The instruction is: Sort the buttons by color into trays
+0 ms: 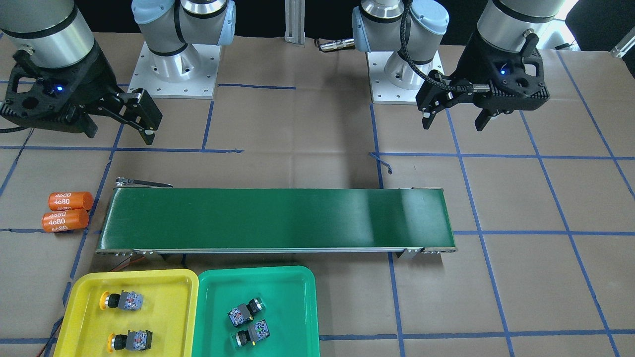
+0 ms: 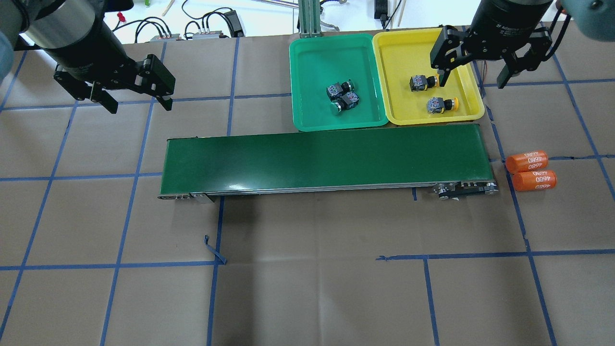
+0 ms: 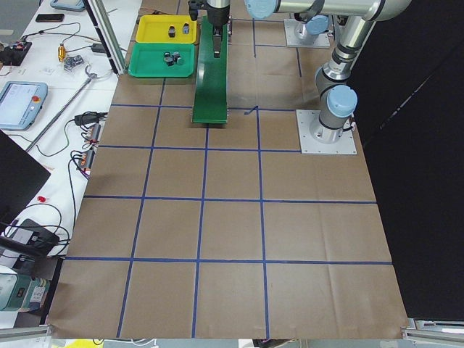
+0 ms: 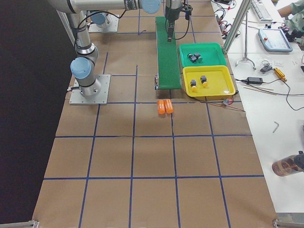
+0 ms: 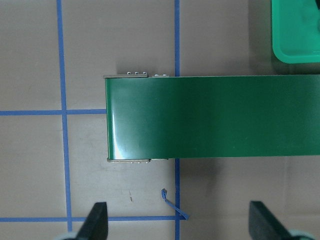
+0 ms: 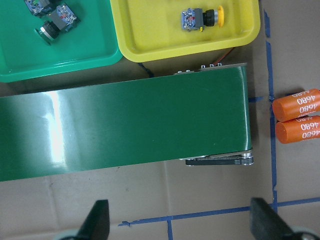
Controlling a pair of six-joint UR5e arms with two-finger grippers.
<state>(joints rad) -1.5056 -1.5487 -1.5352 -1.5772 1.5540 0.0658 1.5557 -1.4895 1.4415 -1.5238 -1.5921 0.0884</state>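
Two yellow-capped buttons (image 1: 122, 300) (image 1: 130, 340) lie in the yellow tray (image 1: 163, 317). Two green-capped buttons (image 1: 245, 312) (image 1: 253, 333) lie close together in the green tray (image 1: 287, 307). In the overhead view the yellow pair (image 2: 422, 82) (image 2: 442, 104) and the green pair (image 2: 340, 88) (image 2: 346, 102) show in the same trays. My left gripper (image 2: 140, 108) is open and empty, high over the belt's left end. My right gripper (image 2: 472, 84) is open and empty, high over the belt near its right end.
The long dark-green conveyor belt (image 2: 326, 156) lies across the middle, right beside both trays. Two orange cylinders marked 4680 (image 2: 527, 161) (image 2: 534, 180) lie by its right end. Brown paper with blue tape lines covers the table.
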